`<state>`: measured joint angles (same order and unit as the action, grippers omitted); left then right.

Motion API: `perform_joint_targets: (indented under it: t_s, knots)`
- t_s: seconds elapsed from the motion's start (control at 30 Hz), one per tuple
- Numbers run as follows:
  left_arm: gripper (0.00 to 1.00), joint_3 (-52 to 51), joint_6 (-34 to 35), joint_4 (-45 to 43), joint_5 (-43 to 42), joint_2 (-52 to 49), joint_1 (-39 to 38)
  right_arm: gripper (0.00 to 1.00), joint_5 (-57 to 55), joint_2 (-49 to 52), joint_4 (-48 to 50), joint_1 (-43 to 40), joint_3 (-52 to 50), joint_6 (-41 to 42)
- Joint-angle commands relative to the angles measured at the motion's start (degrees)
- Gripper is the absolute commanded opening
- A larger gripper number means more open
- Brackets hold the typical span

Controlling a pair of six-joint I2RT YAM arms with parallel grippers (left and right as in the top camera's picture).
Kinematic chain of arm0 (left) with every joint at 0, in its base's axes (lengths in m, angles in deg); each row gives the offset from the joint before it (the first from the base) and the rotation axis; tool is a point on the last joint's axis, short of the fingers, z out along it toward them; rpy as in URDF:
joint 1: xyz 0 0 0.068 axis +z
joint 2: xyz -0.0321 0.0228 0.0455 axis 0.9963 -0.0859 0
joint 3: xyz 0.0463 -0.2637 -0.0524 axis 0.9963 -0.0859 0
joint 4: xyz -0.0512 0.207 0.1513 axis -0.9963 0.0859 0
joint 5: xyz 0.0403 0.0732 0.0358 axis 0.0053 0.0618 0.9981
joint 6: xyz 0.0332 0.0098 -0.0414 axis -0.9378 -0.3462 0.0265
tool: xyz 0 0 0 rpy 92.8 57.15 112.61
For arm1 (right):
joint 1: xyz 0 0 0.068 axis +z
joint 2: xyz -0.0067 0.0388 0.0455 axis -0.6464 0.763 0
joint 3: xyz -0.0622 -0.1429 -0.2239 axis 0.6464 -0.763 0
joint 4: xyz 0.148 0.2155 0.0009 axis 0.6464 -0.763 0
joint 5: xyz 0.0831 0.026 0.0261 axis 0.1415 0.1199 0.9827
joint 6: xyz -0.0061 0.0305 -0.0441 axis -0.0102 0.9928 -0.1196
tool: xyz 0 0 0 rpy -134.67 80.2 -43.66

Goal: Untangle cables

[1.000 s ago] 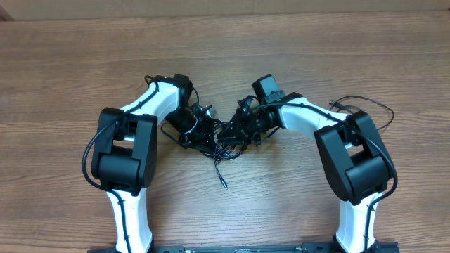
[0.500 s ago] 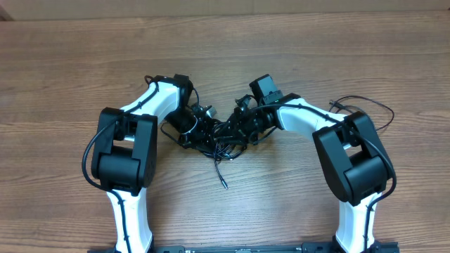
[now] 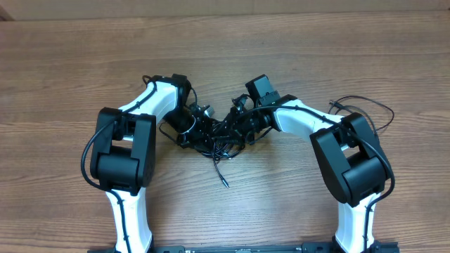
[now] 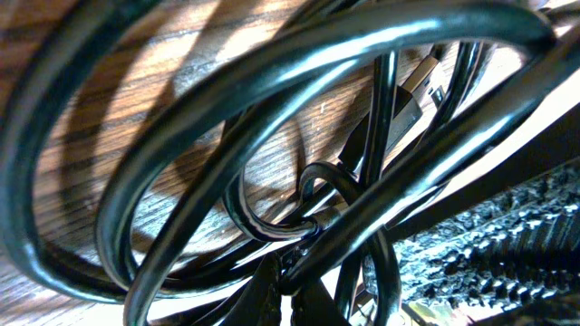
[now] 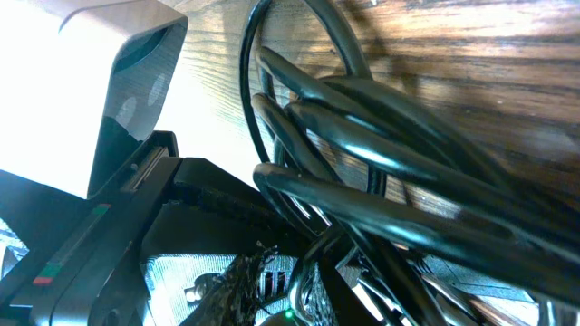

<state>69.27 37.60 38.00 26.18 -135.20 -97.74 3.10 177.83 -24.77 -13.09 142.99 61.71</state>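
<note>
A tangled bundle of thin black cables (image 3: pixel 221 143) lies at the table's middle between my two grippers. One loose plug end (image 3: pixel 223 184) trails toward the front. My left gripper (image 3: pixel 205 128) reaches into the bundle from the left. In the left wrist view its jaws (image 4: pixel 292 282) pinch a strand while glossy loops (image 4: pixel 299 100) fill the frame. My right gripper (image 3: pixel 240 126) reaches in from the right. In the right wrist view several cable strands (image 5: pixel 381 136) run down into its jaws (image 5: pixel 337 272), which are mostly hidden.
A separate thin black cable (image 3: pixel 360 98) lies in a loose loop on the wooden table (image 3: pixel 70 70) behind the right arm's base. The left arm's white and black body (image 5: pixel 109 81) shows close in the right wrist view.
The right gripper and wrist have shifted slightly left and toward the back, pressing closer into the bundle. The left arm and the loose plug end have barely moved.
</note>
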Motion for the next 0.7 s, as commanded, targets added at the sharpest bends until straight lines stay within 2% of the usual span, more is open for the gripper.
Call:
perform_joint_targets:
  t_s: [0.0, 0.27, 0.4, 0.67]
  knots:
    - [0.04, -0.2, 0.6, -0.2, -1.8, 0.3, -0.5, 0.2, -0.9, -0.2, 0.6, 1.8, 1.0, 0.2]
    - [0.04, -0.2, 0.6, -0.2, -7.0, 0.3, -0.5, 0.19, -0.8, -0.2, 1.2, 3.1, 1.0, 2.2]
    - [0.04, -0.2, 0.6, -0.2, -9.9, 0.3, -0.5, 0.14, -0.8, -0.2, 2.1, 3.1, 1.0, 2.2]
    - [0.04, -0.2, 0.2, -0.2, -15.2, 0.3, -0.5, 0.15, -0.8, -0.2, 2.3, 3.1, 1.0, 2.2]
